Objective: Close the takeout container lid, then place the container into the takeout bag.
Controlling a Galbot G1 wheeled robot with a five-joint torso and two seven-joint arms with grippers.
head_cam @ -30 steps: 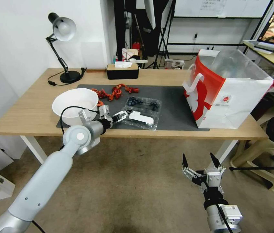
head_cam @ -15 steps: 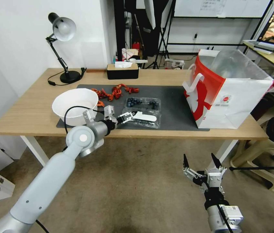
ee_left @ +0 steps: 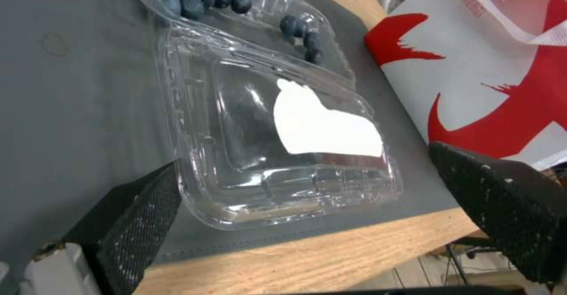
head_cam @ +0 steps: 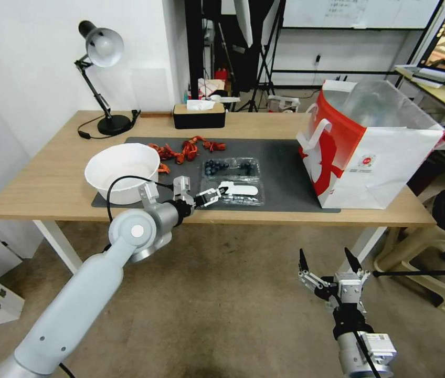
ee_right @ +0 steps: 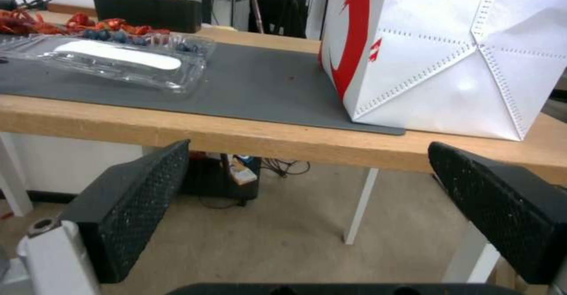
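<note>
Here a wooden table (head_cam: 49,184) carries a dark grey mat (head_cam: 285,178), with a black desk lamp (head_cam: 99,50) at upper left, a tissue box (head_cam: 199,115) behind, and tripods in the room beyond. The takeout bag (head_cam: 369,147) stands open at centre right. The takeout container (head_cam: 230,181) lies open mid-frame — berries in the far half, the lid (head_cam: 238,191) nearer the table edge. The left gripper (head_cam: 212,197), jaws spread wide, has slid rightward since earlier, and the container has turned straighter to the table edge. The right gripper (head_cam: 330,262) hangs open below the table — lower right.
</note>
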